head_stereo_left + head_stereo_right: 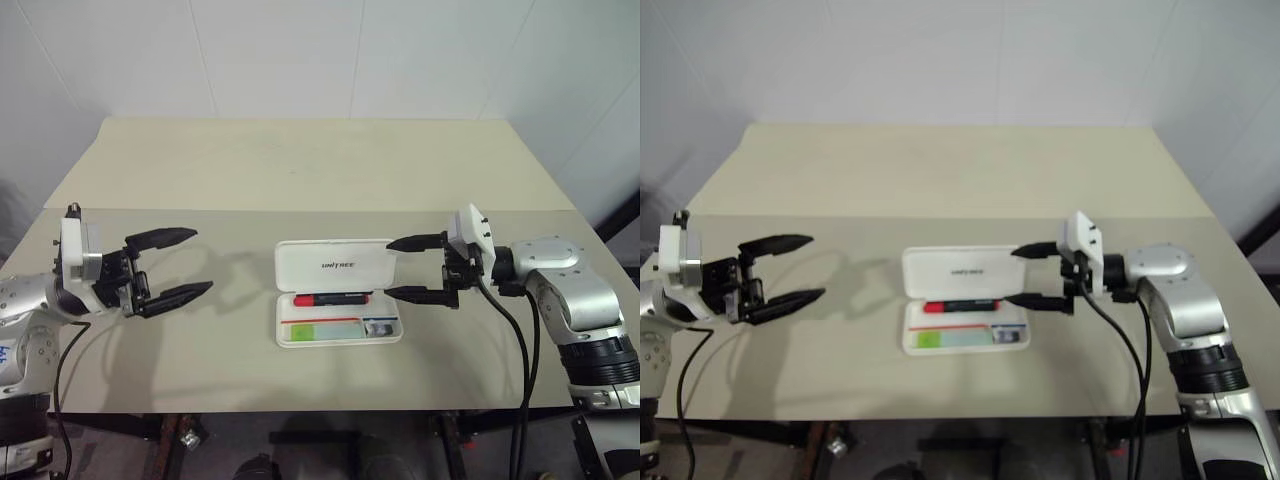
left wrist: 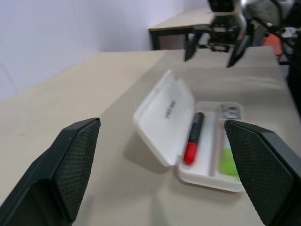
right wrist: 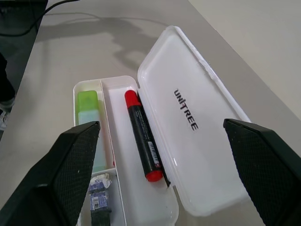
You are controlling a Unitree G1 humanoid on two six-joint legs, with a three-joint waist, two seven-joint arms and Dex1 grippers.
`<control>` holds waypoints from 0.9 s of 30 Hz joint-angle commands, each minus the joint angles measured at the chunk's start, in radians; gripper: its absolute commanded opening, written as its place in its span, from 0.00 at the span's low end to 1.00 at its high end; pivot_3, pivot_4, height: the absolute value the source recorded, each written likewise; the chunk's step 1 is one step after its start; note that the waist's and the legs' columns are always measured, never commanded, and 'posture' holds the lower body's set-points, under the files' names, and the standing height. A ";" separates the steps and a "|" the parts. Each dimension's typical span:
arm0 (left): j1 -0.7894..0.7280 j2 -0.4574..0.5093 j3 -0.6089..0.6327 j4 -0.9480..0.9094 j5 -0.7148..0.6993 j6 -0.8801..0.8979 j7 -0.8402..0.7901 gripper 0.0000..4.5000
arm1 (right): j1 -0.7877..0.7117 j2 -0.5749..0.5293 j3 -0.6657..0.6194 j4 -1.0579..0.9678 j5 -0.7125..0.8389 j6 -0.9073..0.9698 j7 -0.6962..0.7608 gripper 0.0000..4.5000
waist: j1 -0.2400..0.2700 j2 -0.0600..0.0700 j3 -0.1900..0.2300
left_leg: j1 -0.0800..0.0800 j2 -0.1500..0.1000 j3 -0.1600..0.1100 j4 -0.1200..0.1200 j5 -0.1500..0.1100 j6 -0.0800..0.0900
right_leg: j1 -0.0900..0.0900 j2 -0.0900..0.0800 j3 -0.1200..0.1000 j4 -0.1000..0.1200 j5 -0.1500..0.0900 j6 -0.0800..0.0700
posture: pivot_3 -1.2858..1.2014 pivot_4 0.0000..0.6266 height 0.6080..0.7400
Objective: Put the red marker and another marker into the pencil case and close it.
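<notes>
The white pencil case [image 1: 302, 262] lies open at the middle of the table, its lid with dark lettering tipped back. Inside, the red marker [image 1: 333, 298] lies along the tray next to the hinge [image 3: 143, 137]. The pale green marker [image 1: 318, 332] rests in the front compartment [image 3: 88, 121]. My right gripper [image 1: 389, 268] hovers open just right of the case, level with the lid's edge, holding nothing. My left gripper [image 1: 202, 260] is open and empty, well to the left of the case and pointing toward it.
A small dark stubby object [image 3: 99, 200] sits in the tray's small end compartment. The beige table [image 1: 300, 170] stretches far behind the case; its front edge [image 1: 300, 385] is close below the case. Another table [image 2: 178, 21] stands in the background.
</notes>
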 commanded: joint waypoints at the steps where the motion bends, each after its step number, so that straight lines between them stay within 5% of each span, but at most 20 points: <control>1: -0.082 0.004 -0.011 0.090 0.044 -0.014 0.038 0.86 | -0.025 0.024 -0.047 0.010 0.026 -0.027 -0.033 1.00 | 0.000 0.000 0.000 | 0.000 0.000 0.000 0.000 0.000 0.000 | 0.000 0.000 0.000 0.000 0.000 0.000 | 0.52 0.24 1.00; 13: -0.310 -0.011 -0.115 0.448 0.205 -0.180 -0.011 0.00 | -0.016 0.051 -0.068 -0.001 0.065 -0.033 -0.060 1.00 | 0.002 0.000 0.000 | -0.001 0.000 0.000 0.000 0.001 -0.001 | 0.000 0.000 0.000 0.002 0.000 0.000 | 0.52 0.24 1.00; 27: -0.712 -0.132 -0.265 1.058 0.469 -0.285 0.089 0.00 | -0.008 0.052 -0.100 0.014 0.080 -0.053 -0.092 1.00 | 0.026 0.000 0.000 | -0.003 0.000 0.000 0.001 0.000 -0.001 | 0.000 0.000 -0.002 0.000 0.001 0.002 | 0.52 0.24 1.00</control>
